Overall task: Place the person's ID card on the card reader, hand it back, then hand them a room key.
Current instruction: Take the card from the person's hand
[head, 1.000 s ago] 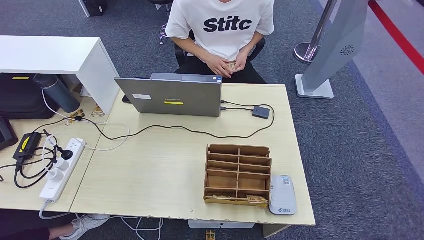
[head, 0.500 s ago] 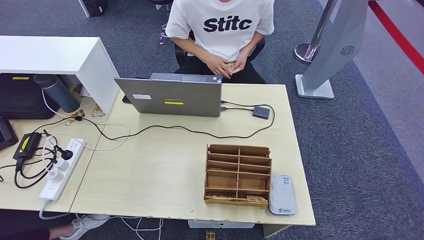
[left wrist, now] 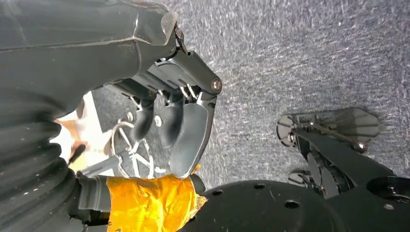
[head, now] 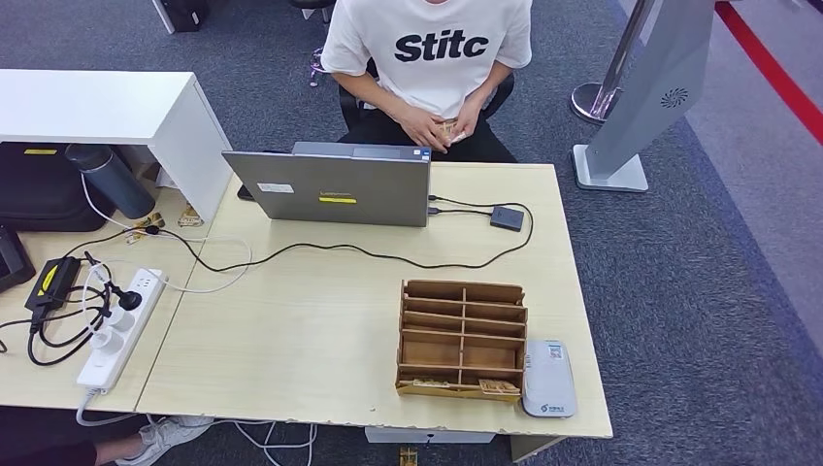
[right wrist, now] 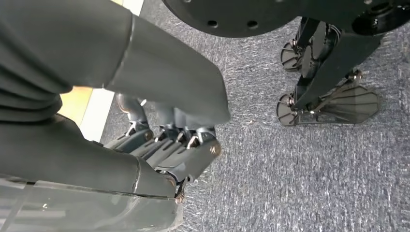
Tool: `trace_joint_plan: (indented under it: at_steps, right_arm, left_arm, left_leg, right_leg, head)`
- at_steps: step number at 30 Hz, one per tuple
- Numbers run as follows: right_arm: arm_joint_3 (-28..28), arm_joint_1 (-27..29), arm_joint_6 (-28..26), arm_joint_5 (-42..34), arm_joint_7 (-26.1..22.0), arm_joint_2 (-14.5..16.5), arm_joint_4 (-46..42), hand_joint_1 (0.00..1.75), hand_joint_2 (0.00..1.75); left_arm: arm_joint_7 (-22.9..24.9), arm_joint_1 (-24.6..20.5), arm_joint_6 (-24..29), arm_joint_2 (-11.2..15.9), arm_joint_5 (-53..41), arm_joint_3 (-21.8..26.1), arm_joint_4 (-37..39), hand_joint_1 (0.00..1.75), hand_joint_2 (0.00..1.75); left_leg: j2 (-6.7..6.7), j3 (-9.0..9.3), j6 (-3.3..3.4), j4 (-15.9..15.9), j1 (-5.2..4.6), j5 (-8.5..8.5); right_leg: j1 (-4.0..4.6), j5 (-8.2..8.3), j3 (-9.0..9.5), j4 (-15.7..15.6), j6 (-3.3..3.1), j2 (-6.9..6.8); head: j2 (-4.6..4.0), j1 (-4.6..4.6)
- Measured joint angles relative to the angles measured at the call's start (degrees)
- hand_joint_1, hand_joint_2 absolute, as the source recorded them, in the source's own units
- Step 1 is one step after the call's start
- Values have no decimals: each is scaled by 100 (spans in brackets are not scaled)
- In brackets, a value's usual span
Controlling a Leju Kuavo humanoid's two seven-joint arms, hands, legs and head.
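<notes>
Grey carpet, pale laminate counter [head: 320, 340] with a chipped near edge. Nothing started: your left hand [left wrist: 169, 125] and right hand [right wrist: 167, 145] hang empty, fingers loosely curled. ID card [head: 447, 127] sits in the person's hands [head: 439, 126], well beyond the laptop [head: 328, 184]. Next, reach over for it, then set it on the rounded grey card reader [head: 548, 379] beside the slotted wooden key rack [head: 462, 340].

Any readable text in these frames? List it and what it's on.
"Stitc" on the person's white T-shirt.
Yellow sticker and white label on the laptop lid: too small to read.
Print on the card reader: blurred.
Yellow label on the power adapter: unreadable.
</notes>
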Motion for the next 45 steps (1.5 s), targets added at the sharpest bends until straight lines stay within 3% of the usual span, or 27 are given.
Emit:
trace_joint_plan:
  at_steps: [1,4,5,12,18,45]
  right_arm:
    - [53,7,-10,-32,-2,0,-3,168,0]
    - [161,22,-29,-68,-4,0,-11,40,131]
    - [184,26,-31,-72,-5,0,-15,3,175]
    - [232,41,-11,-6,-15,0,-43,0,175]
    - [-152,-13,173,446,-17,0,-56,0,175]
    - [-2937,-434,1148,2642,-121,43,-54,0,175]
  left_arm:
    - [7,10,-8,0,-75,57,-19,140,175]
    - [27,35,-12,0,-153,174,-58,31,175]
    - [30,41,-12,0,-159,203,-68,2,175]
    - [29,49,-12,-4,-56,245,-95,0,175]
    - [-7,7,23,-15,665,-127,-92,0,175]
    - [-248,-504,237,67,4335,-2889,604,0,175]
  left_leg:
    - [0,0,0,0,0,0]
    - [0,0,0,0,0,0]
    - [0,0,0,0,0,0]
    - [0,0,0,0,0,0]
    - [0,0,0,0,0,0]
    - [0,1,0,0,0,0]
  right_leg:
    - [0,0,0,0,0,0]
    - [0,0,0,0,0,0]
    - [0,0,0,0,0,0]
    - [0,0,0,0,0,0]
    - [0,0,0,0,0,0]
    - [0,0,1,0,0,0]
  head:
    - [0,-1]
    - [0,-2]
    - [0,-2]
    - [0,-1]
    - [0,-1]
    - [0,0]
